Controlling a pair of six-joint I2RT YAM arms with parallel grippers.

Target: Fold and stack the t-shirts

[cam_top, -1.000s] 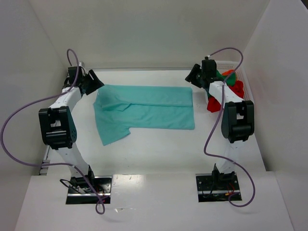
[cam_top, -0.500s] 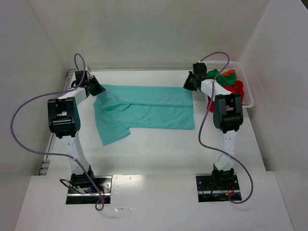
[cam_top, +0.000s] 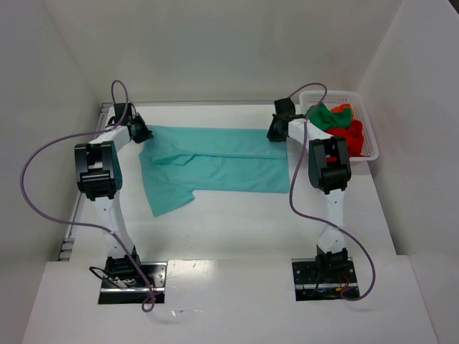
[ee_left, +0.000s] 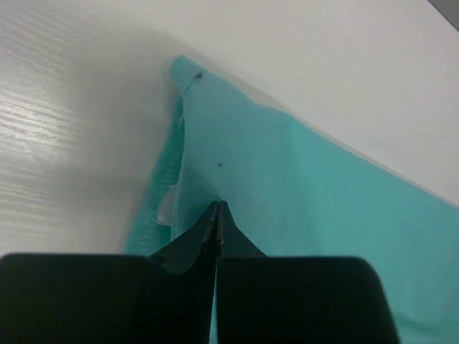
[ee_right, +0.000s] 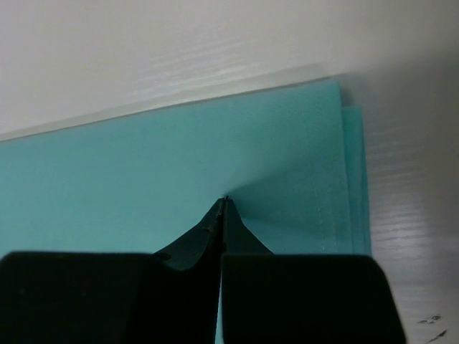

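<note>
A teal t-shirt (cam_top: 215,161) lies flat on the white table, its far long edge folded over and one sleeve (cam_top: 168,201) sticking out toward the near left. My left gripper (cam_top: 143,134) is shut at the shirt's far left corner; in the left wrist view its tips (ee_left: 217,206) meet on the teal cloth (ee_left: 301,179) beside a raised fold. My right gripper (cam_top: 273,135) is shut at the far right corner, and the cloth (ee_right: 143,165) puckers at its tips (ee_right: 224,201). Dark green (cam_top: 319,118), red (cam_top: 348,136) and orange (cam_top: 343,109) t-shirts are bunched together.
A white lattice basket (cam_top: 331,93) holding the bunched shirts stands at the far right, close to my right arm. White walls close in the table at the back and on both sides. Purple cables loop off both arms.
Both arms have reached out and come down onto the shirt's far corners. Both grippers, open a second ago, have shut on the cloth.
</note>
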